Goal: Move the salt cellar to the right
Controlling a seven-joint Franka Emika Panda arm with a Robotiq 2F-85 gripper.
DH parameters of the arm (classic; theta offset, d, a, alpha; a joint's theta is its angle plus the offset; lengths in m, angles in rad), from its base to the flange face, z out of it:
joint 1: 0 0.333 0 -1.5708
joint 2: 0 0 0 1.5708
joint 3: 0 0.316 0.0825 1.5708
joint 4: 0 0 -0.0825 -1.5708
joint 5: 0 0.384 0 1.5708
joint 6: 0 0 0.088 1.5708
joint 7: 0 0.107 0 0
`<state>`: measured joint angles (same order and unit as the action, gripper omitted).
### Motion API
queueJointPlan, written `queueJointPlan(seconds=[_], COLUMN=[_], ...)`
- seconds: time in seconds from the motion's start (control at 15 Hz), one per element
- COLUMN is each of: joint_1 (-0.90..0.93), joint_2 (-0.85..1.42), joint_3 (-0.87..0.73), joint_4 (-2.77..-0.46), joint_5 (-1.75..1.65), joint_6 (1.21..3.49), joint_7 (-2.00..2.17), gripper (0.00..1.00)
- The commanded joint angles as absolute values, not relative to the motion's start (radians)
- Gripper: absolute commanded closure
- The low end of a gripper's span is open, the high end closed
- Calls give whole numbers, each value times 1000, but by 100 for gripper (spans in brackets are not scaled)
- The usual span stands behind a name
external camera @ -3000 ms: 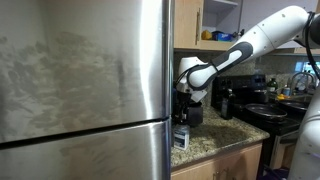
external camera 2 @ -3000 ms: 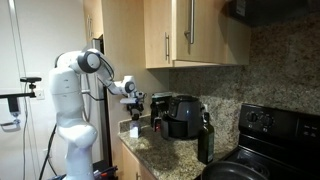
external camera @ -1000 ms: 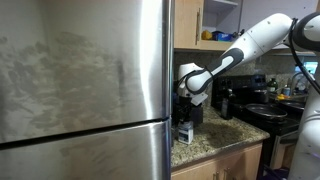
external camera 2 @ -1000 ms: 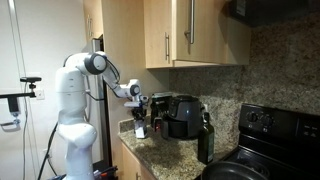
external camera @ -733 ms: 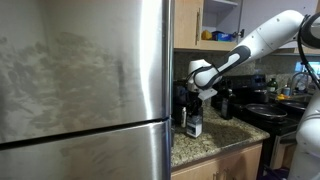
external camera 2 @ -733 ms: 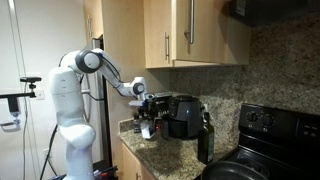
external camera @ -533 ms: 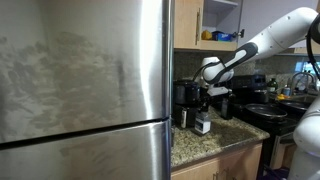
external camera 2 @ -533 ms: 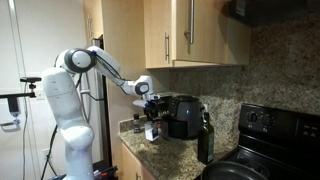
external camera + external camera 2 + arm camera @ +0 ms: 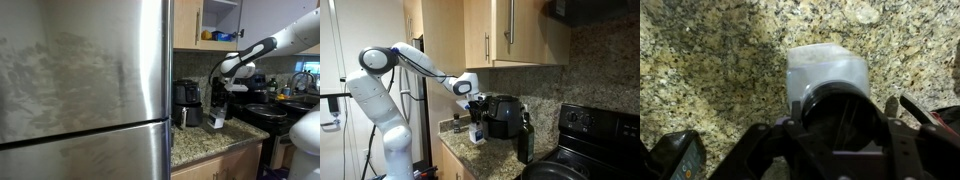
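Note:
The salt cellar [image 9: 217, 122] is a small whitish box, held low over the granite counter [image 9: 200, 148] in front of the black air fryer [image 9: 186, 100]. My gripper [image 9: 217, 112] comes down on it from above and is shut on it. In the other exterior view the salt cellar [image 9: 477, 135] hangs under the gripper [image 9: 476, 123], just left of the air fryer [image 9: 501, 115]. In the wrist view the salt cellar [image 9: 825, 72] shows its dark round top between the fingers of my gripper [image 9: 840, 122]. Whether its base touches the counter I cannot tell.
A steel fridge door [image 9: 85, 90] fills the left of an exterior view. A tall dark bottle [image 9: 524, 140] stands beyond the air fryer, and a black stove [image 9: 595, 135] lies further on. Wooden cabinets [image 9: 510, 35] hang overhead. A dark object [image 9: 675, 160] sits at the wrist view's lower left.
My gripper has carried the salt cellar along the counter, from beside the fridge to in front of the air fryer. The arm has stretched out with it. The jaws have shut on it.

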<state>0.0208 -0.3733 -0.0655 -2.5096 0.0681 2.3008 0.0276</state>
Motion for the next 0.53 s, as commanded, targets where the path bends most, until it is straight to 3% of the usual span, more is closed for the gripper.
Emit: queueJointPlan(seconds=[0.0,0.47], joint_1=[-50,-211], joint_2=[-290,-199], joint_3=[-76,-128], joint_4=[-2458,-2407], joint_5=[49,-81], joint_6=[2273,2293], joint_7=[90,348], gripper=[63,63])
